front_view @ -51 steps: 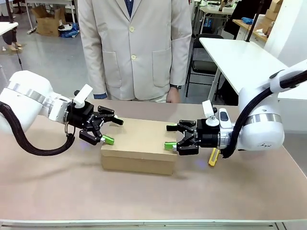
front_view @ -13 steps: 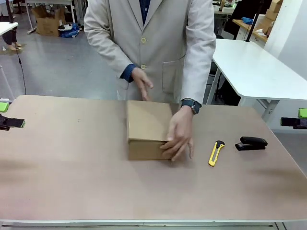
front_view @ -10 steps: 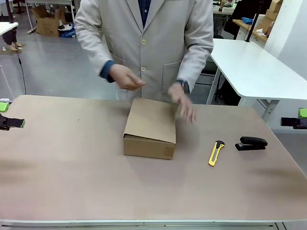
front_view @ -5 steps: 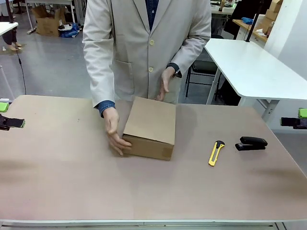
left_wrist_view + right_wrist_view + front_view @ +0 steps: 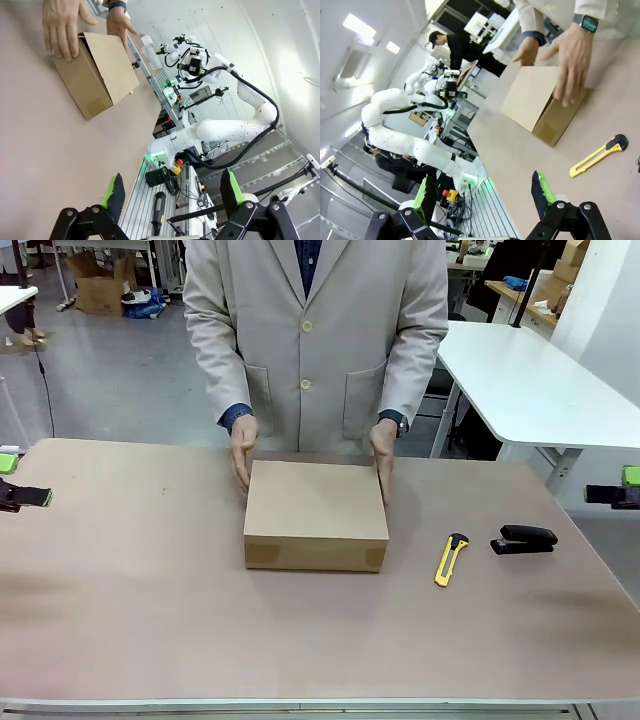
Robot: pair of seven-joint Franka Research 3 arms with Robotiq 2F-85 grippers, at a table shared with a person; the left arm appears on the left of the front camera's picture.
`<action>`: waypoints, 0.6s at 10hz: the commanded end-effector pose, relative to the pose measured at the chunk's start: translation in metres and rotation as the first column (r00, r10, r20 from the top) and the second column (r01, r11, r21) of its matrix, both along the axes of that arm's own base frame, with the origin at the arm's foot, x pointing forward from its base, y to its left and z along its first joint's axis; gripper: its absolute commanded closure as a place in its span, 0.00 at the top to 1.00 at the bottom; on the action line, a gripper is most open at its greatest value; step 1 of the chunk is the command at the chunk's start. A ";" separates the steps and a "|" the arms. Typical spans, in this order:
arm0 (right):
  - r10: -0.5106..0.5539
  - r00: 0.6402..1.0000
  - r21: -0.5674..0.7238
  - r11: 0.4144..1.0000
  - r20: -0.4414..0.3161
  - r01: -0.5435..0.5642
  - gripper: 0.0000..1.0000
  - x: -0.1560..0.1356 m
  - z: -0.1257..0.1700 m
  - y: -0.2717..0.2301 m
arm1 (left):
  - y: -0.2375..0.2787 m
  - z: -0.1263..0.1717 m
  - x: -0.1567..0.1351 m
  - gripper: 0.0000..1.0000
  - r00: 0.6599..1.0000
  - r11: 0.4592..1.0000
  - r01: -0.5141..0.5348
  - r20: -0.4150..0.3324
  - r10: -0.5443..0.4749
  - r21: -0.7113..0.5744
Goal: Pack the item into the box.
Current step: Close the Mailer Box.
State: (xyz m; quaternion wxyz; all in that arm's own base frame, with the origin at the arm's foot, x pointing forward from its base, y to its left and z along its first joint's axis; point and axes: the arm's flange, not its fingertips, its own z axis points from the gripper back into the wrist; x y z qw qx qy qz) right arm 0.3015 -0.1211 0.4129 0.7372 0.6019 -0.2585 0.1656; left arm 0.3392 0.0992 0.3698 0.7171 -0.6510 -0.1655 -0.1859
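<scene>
At the far left edge of the front view, the left gripper sits at the table's side, its green-tipped fingers just poking into frame. In the left wrist view its two fingers stand spread wide with nothing between them, and the box lies well apart from them, far up the tabletop.

Moving toward the middle, the box rests on the table with its lid shut, squared to the front edge. The person in a light coat stands behind it at the far side. One hand presses against the box's left side near the back corner, and the other hand, with a watch on its wrist, touches the right side. The pouch cannot be seen; whether it lies inside the closed box cannot be told.

To the right of the box, a yellow utility knife lies on the table, close by but not touching. Just beyond it sits a black stapler.

At the far right edge the right gripper hangs beside the table, well apart from the box. The right wrist view shows its fingers held wide apart and empty, with the box far ahead, a hand draped over its near top edge, and the knife between box and gripper.
</scene>
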 end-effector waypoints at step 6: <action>0.010 1.000 -0.003 1.000 -0.001 -0.010 1.00 -0.002 0.001 0.001 | -0.001 0.001 -0.002 1.00 1.000 1.000 -0.005 0.006 0.005 -0.001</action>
